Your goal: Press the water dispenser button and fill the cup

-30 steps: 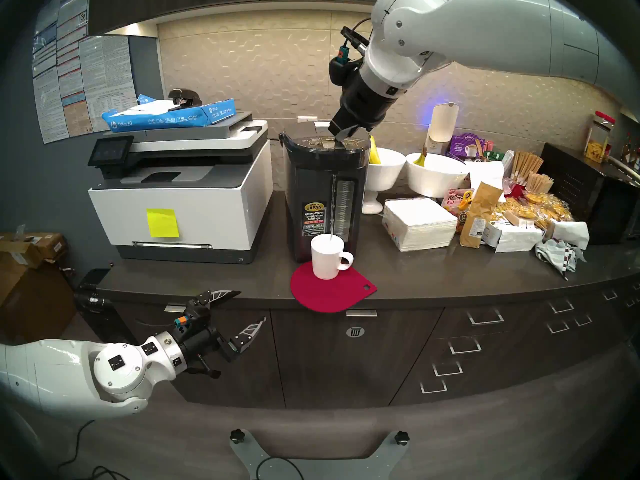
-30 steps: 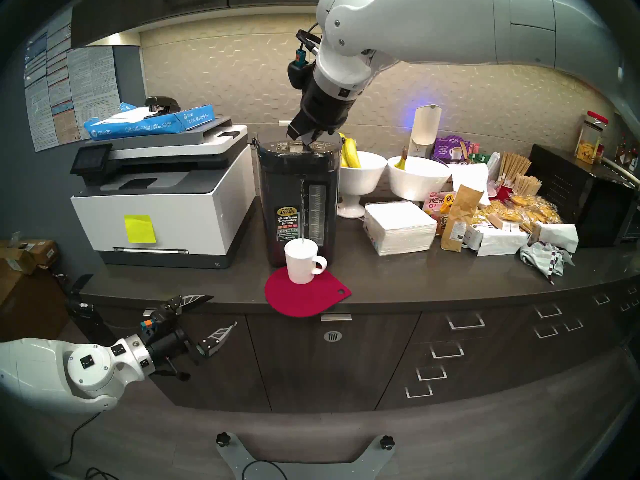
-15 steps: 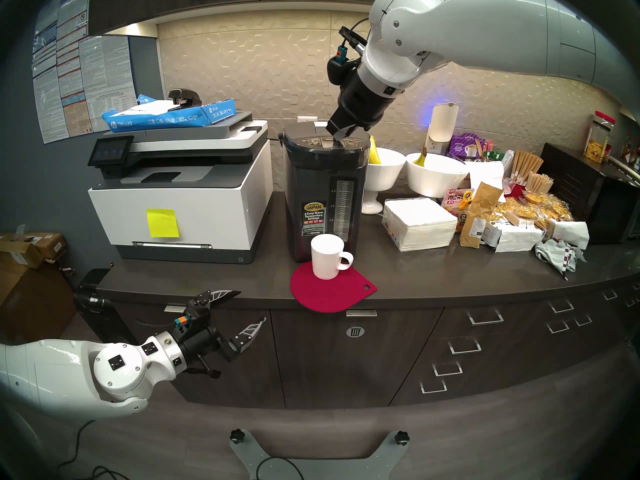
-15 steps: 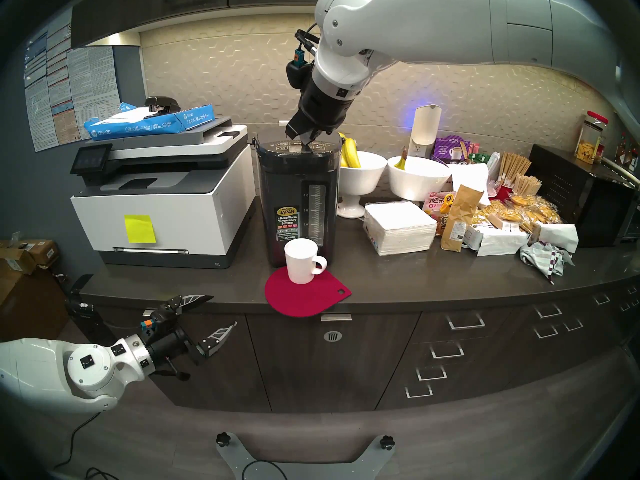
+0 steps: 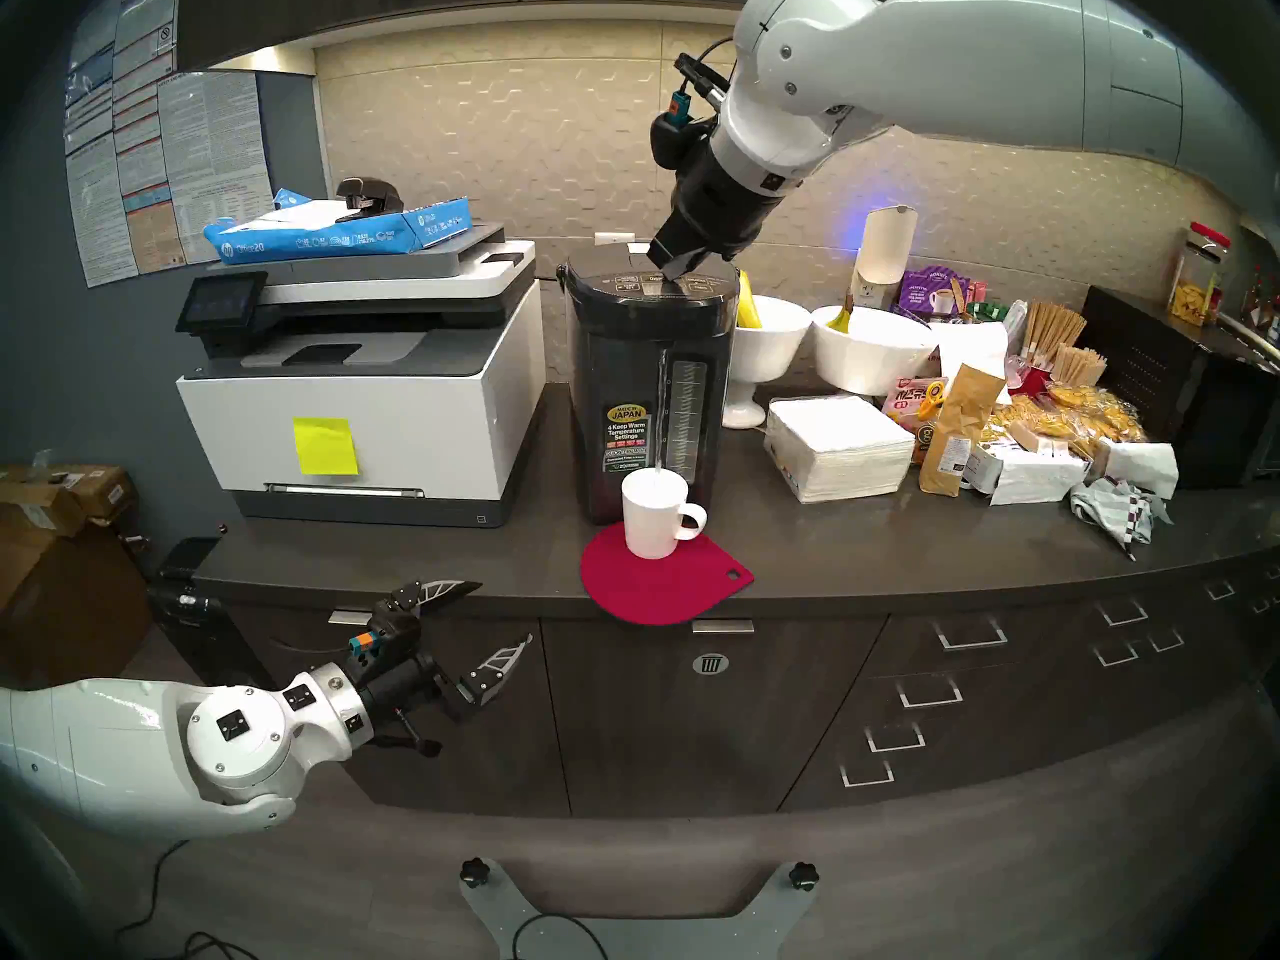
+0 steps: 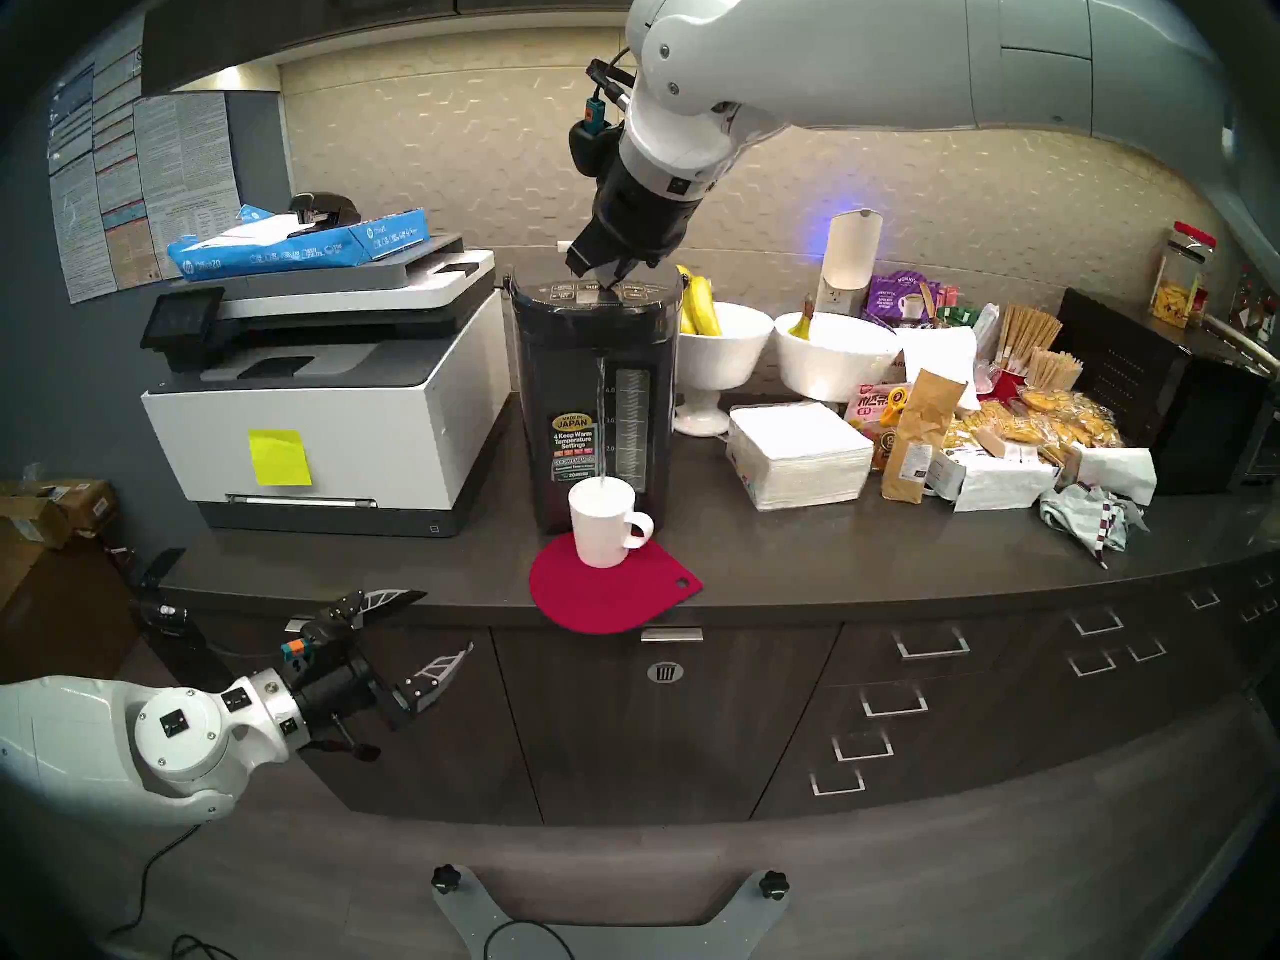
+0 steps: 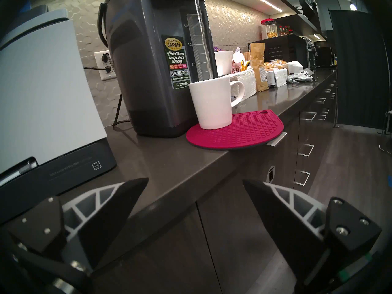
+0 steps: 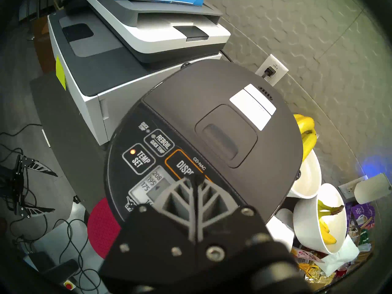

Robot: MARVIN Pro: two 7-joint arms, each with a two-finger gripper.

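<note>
I want steady downward pressure on the button [image 8: 186,170] and to let go before the cup [image 5: 654,515] brims; I can't see its level. It stands on the red mat [image 5: 658,584] against the dispenser [image 5: 647,390], catching the stream. My right gripper [image 8: 194,179], jaws shut and empty, presses the button. The left gripper [image 5: 485,616] hangs open below the bench [image 5: 900,557].

Dark grey water dispenser [image 5: 647,390] standing upright on the counter, its orange-outlined DISPENSE button [image 8: 182,166] sitting mid control panel. A thin water stream is falling from the spout into the white mug [image 5: 654,515], which is standing upright just in front, handle pointing right.
</note>
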